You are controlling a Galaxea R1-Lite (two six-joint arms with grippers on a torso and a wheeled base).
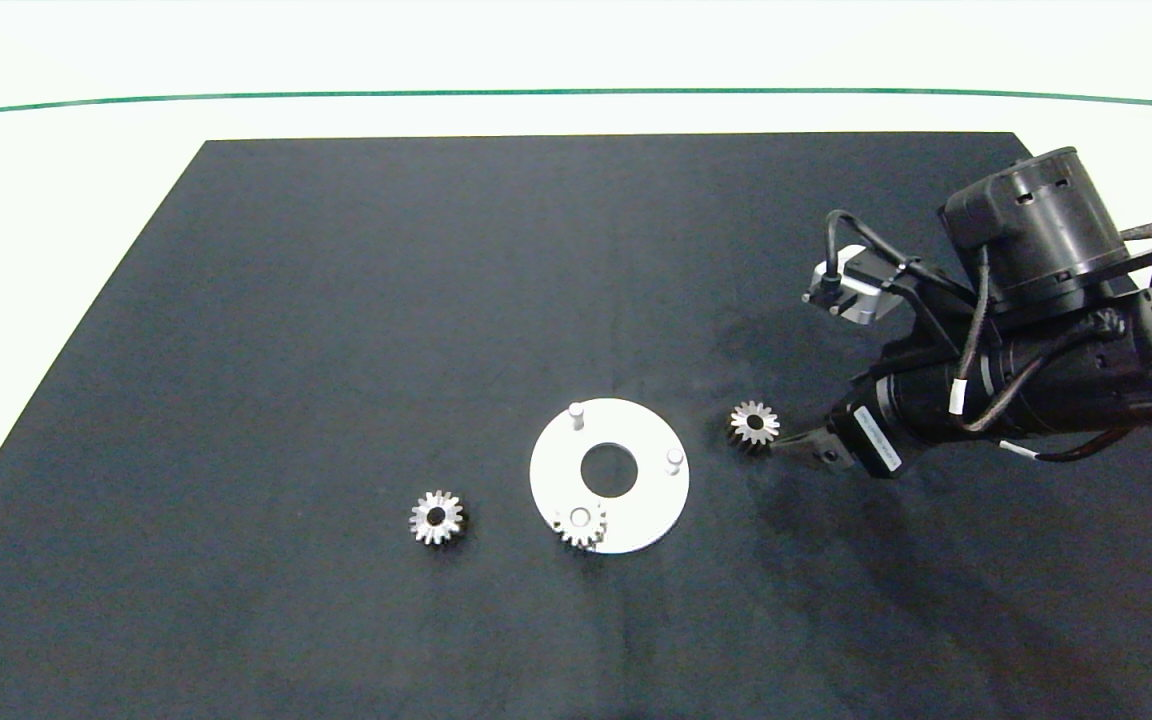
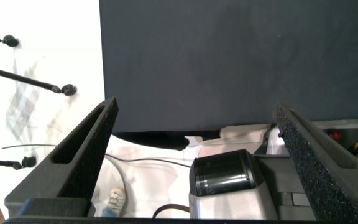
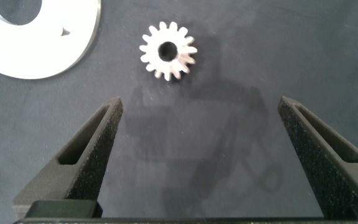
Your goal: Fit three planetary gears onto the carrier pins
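Head view, read from left to right: a matte black mat (image 1: pixel 336 300) covers a white table (image 1: pixel 56 200). One loose planetary gear (image 1: pixel 436 517), silvery metal with pointed teeth and a round bore, lies flat on the mat well to the left of the disc. The flat white ring-shaped disc (image 1: pixel 636 515) has a large centre hole and three short pale cylindrical carrier pins. A second gear (image 1: pixel 581 524) is seated on the front pin; the rear pin (image 1: pixel 576 413) and the right pin (image 1: pixel 674 460) stand bare and upright. A third gear (image 1: pixel 754 423) lies flat on the mat just right of the disc. The right gripper (image 1: pixel 798 445) is close beside this gear, its dark foam-textured fingers released and spread wide, the gear ahead of the fingertips and not between them. The left gripper (image 2: pixel 194 115) is out at the mat's edge, fingers likewise spread, holding nothing.
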